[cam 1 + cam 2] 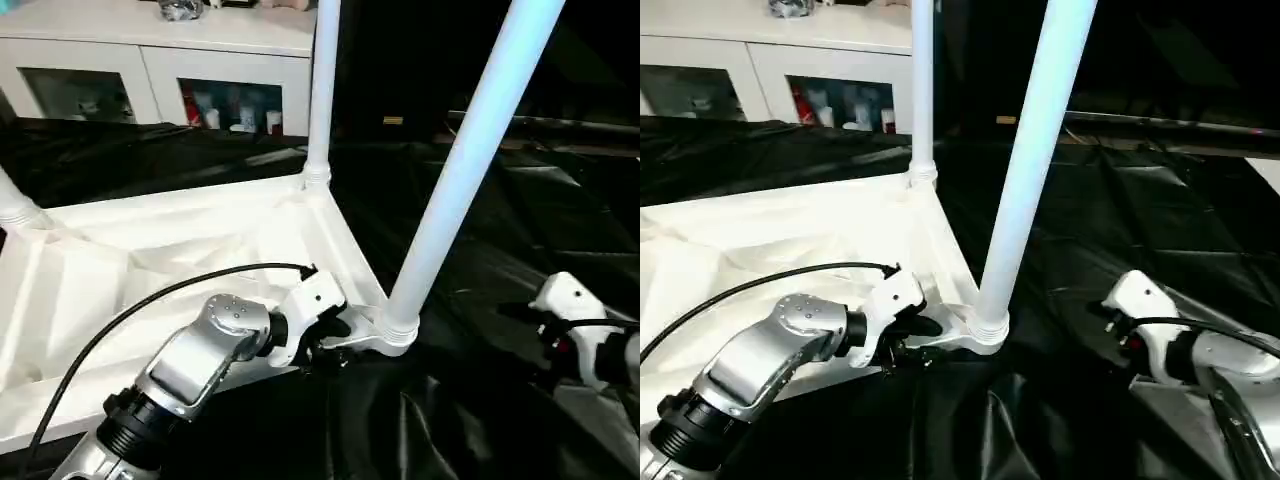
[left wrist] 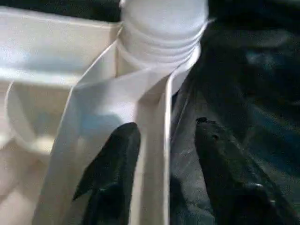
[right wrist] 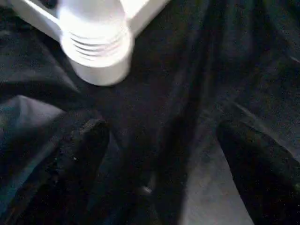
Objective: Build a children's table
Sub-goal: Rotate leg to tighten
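The children's table lies upside down on the black cloth, its white ribbed tabletop (image 1: 150,250) facing up. One white leg (image 1: 470,150) stands in the near right corner socket (image 1: 398,330). Another leg (image 1: 322,90) rises from the far corner, and a third leg's base (image 1: 12,205) shows at the left edge. My left gripper (image 1: 325,350) is at the near corner beside that socket. In the left wrist view its fingers (image 2: 112,164) straddle the tabletop's rim wall, with a gap on the outer side. My right gripper (image 3: 161,126) hangs open over the cloth right of the near leg, holding nothing.
A white cabinet (image 1: 150,60) with glass doors stands behind the work table. Crumpled black cloth (image 1: 500,230) covers the table around the tabletop. My left arm's black cable (image 1: 150,295) arcs over the tabletop. A dark bar (image 1: 1180,125) runs along the back right.
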Available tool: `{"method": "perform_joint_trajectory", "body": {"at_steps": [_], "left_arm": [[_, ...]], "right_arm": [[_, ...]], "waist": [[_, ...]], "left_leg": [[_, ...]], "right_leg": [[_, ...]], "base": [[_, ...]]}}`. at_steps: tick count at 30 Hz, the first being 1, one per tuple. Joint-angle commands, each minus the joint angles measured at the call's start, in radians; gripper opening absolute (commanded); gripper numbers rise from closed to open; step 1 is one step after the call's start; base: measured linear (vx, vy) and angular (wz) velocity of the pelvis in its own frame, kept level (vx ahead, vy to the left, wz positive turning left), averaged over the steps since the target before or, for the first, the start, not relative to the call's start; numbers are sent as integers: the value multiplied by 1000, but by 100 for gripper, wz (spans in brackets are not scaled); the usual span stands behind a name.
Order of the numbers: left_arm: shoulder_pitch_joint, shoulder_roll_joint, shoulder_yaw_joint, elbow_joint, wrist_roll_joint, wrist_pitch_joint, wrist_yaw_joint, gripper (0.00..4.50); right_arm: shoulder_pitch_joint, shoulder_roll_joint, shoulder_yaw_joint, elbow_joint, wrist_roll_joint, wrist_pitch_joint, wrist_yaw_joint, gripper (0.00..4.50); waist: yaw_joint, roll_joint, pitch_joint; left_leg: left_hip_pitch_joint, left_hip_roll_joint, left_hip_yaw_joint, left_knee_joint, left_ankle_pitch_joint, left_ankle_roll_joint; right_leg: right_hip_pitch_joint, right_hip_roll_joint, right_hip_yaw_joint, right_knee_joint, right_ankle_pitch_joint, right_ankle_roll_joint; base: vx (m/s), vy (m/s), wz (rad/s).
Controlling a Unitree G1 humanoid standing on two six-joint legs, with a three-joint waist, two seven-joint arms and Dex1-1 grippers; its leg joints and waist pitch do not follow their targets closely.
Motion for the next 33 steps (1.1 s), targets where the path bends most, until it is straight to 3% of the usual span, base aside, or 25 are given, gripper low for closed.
{"method": "perform_joint_trajectory", "body": {"at_steps": [1, 4, 14, 17, 18, 20, 21, 22, 24, 25, 26, 28, 33], "left_arm": [[-17, -4, -22, -14, 43, 24, 38, 171], [-16, -4, -20, -14, 54, 32, 62, 163], [-19, 11, -26, -35, 53, 61, 65, 79], [-10, 28, -29, -45, 47, 53, 47, 58], [-4, 36, -25, -48, 41, 39, 37, 43], [21, 73, -1, -45, 18, -58, -20, 30], [30, 88, 7, -41, 8, -102, -46, 26], [44, 105, 20, -31, -4, -186, -85, 26], [59, 120, 40, -16, -22, -264, -128, 8], [59, 128, 48, -3, -21, -261, -126, 8], [57, 141, 50, 16, -16, -277, -134, 8], [53, 162, 62, 53, -25, -314, -168, 8], [34, 166, 59, 122, -31, -360, -196, 8]], "right_arm": [[-20, -11, 17, -34, 11, 18, 11, 415], [-24, -3, 29, -40, 5, 18, 16, 415], [-53, 0, 56, -57, 10, 37, 24, 415], [-61, 17, 57, -50, 6, 9, 16, 415], [-68, 34, 59, -47, 5, -2, 5, 415], [-93, 133, 52, -21, 33, -22, -46, 431], [-95, 155, 60, -11, 35, -32, -53, 441], [-94, 175, 74, -4, 34, -43, -54, 441], [-90, 194, 94, 1, 32, -56, -52, 449], [-91, 206, 101, 2, 37, -56, -53, 449], [-92, 216, 112, 3, 44, -56, -46, 449], [-99, 226, 148, 13, 44, -56, -22, 449], [-134, 251, 196, 85, -16, -108, -7, 449]], "waist": [[4, -13, -46], [5, -22, -44], [6, -24, -43], [5, -26, -49], [7, -25, -52], [-2, -38, -49], [-5, -37, -48], [-2, -33, -49], [-3, -48, -46], [0, -39, -49], [0, -43, -47], [0, -40, -44], [-3, -41, -40]], "left_leg": [[8, 103, -45, -66, -124, 88], [7, 101, -44, -67, -125, 84], [5, 100, -43, -67, -112, 83], [0, 99, -44, -64, -84, 90], [0, 100, -44, -63, -72, 94], [-6, 96, -43, -64, -59, 114], [-11, 96, -44, -66, -66, 106], [-7, 98, -44, -65, -67, 103], [-4, 98, -39, -66, -76, 99], [2, 102, -39, -67, -69, 89], [2, 101, -38, -68, -69, 93], [2, 101, -37, -70, -88, 85], [0, 101, -37, -78, -143, 38]], "right_leg": [[17, -123, 58, -95, -70, -247], [16, -125, 58, -98, -88, -239], [14, -127, 59, -98, -98, -226], [16, -125, 58, -91, -48, -225], [15, -125, 58, -88, -22, -226], [7, -124, 55, -85, 6, -232], [12, -125, 54, -85, -15, -228], [10, -126, 53, -85, -19, -227], [8, -123, 55, -88, -26, -220], [3, -120, 54, -80, -1, -223], [2, -119, 54, -80, 4, -223], [-1, -122, 55, -82, -17, -222], [2, -129, 56, -91, -127, -211]], "base": [[0, 0, 0], [0, 0, 0], [0, 0, 0], [0, 0, 0], [0, 0, 0], [0, 0, 0], [0, 0, 0], [0, 0, 0], [0, 0, 0], [0, 0, 0], [0, 0, 0], [0, 0, 0], [0, 0, 0]]}}
